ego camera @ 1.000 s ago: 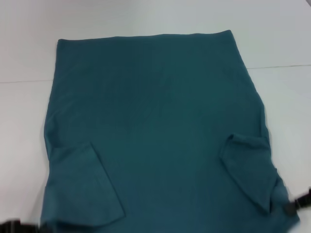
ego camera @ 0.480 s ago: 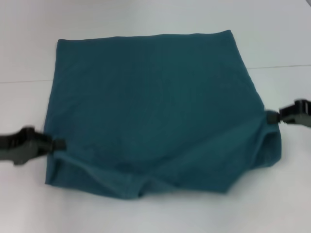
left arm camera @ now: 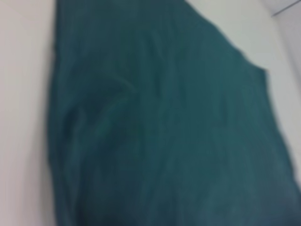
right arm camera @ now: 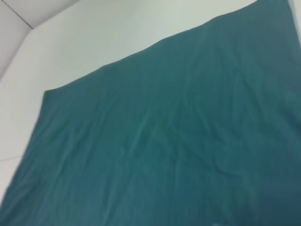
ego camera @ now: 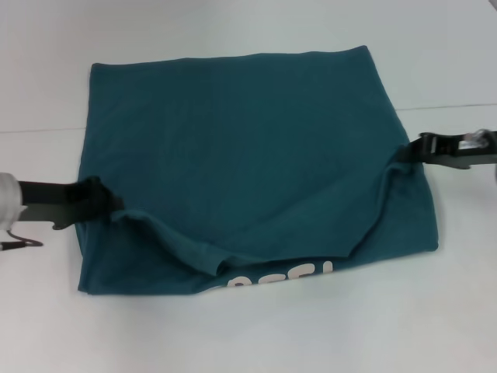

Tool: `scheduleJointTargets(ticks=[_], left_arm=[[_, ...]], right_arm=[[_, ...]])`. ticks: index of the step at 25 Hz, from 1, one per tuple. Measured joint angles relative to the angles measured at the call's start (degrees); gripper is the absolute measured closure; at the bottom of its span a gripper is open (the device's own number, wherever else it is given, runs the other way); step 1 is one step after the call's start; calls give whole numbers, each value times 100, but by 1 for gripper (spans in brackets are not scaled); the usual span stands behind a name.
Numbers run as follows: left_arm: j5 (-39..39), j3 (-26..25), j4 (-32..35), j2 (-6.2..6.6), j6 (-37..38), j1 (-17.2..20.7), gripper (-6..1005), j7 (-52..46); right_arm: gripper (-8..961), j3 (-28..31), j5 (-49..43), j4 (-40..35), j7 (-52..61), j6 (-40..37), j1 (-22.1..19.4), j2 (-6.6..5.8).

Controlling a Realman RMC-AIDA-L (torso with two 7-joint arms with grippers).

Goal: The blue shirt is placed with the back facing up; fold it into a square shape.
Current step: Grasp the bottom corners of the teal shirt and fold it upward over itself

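1. Head view: the blue shirt (ego camera: 248, 155) lies on the white table (ego camera: 233, 342), near part lifted and folding away, white lettering (ego camera: 272, 281) peeking out underneath.
2. left gripper (ego camera: 105, 208) is clamped on the shirt's left edge.
3. right gripper (ego camera: 415, 150) is pinching the right edge.

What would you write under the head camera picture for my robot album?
Left gripper and right gripper lift the blue shirt near edge, white lettering peeking out.
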Motion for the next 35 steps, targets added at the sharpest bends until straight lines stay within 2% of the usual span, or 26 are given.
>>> scheduleJointTargets(ticks=[3, 7, 11, 12, 15, 18, 21, 24, 27, 30, 35], left_arm=[[10, 411, -3, -65, -308, -17, 979, -95], [-57, 328, 334, -76, 72, 68, 979, -75], [-255, 131, 820, 20, 573, 183, 980, -81], [-271, 94, 865, 99, 619, 133, 980, -170], [-241, 95, 797, 146, 556, 24, 980, -232], [-205, 213, 561, 166, 200, -188, 980, -242], [-188, 470, 310, 132, -459, -385, 980, -184], [-145, 957, 55, 36, -1262, -525, 980, -89], [-128, 1252, -67, -127, -1879, -578, 980, 208], [-134, 1255, -87, -245, -2121, -592, 979, 536], [-181, 1208, 134, -280, -2133, -555, 979, 408]], right_arm=[[926, -306, 0, 206, 65, 300, 123, 15], [926, -359, 98, 123, 131, -90, 182, -20], [927, -281, 593, -138, 135, -724, 142, -161], [927, -264, 727, -174, 139, -741, 130, -211], [927, -237, 877, -165, 145, -526, 174, -279], [927, -370, 827, -108, 105, 115, 268, -226], [927, -596, 738, -6, 31, 1030, 326, -61], [927, -799, 710, 394, -82, 1866, 407, 43], [926, -951, 709, 830, -199, 2432, 493, 68], [926, -1063, 710, 1018, -237, 2765, 519, 89], [926, -1032, 770, 957, -188, 2812, 444, 100]])
